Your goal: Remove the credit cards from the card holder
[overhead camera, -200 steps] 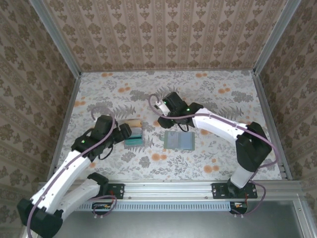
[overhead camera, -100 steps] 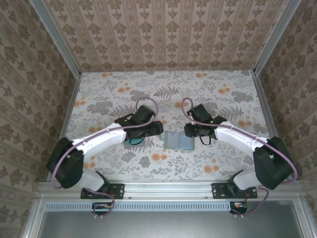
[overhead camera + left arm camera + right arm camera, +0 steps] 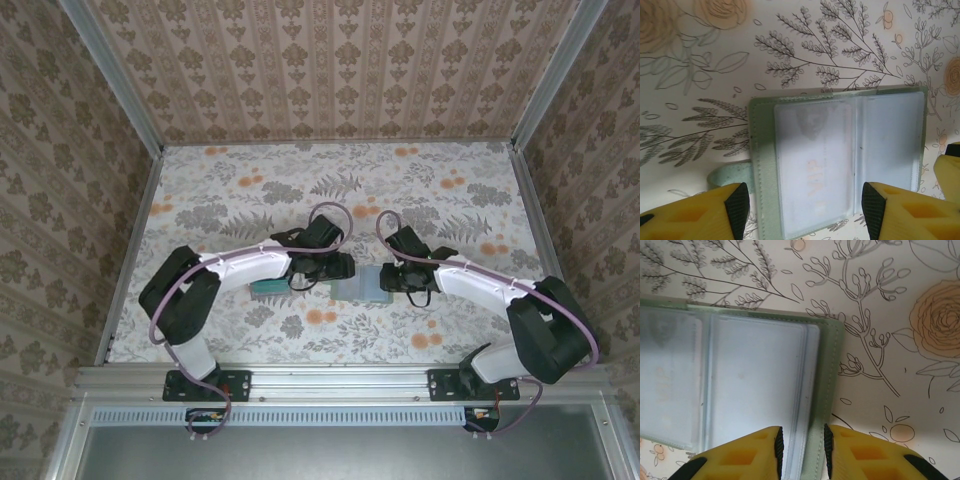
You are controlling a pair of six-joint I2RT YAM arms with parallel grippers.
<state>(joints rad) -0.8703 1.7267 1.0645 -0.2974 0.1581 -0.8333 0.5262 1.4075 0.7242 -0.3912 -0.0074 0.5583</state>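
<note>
The card holder (image 3: pixel 362 284) lies open on the flowered table, grey-green with clear sleeves. Behind its left sleeve rests a pale credit card (image 3: pixel 812 170) with faint orange print. My left gripper (image 3: pixel 805 210) hovers over that left panel, open, one pad (image 3: pixel 737 207) beyond the stitched edge and the other near the fold. My right gripper (image 3: pixel 802 445) is partly open over the holder's right edge (image 3: pixel 827 390), the green border and sleeve edges between its pads. A pile of removed credit cards (image 3: pixel 268 288) peeks out from under the left arm.
The holder's pale green strap tab (image 3: pixel 725 175) sticks out at its left side. Patterned walls and metal rails (image 3: pixel 135 260) enclose the table. Open flowered tabletop (image 3: pixel 350 185) lies behind both arms.
My left arm swung right from the card pile to the holder, its jaws narrowing. My right gripper moved from behind the holder to its right edge.
</note>
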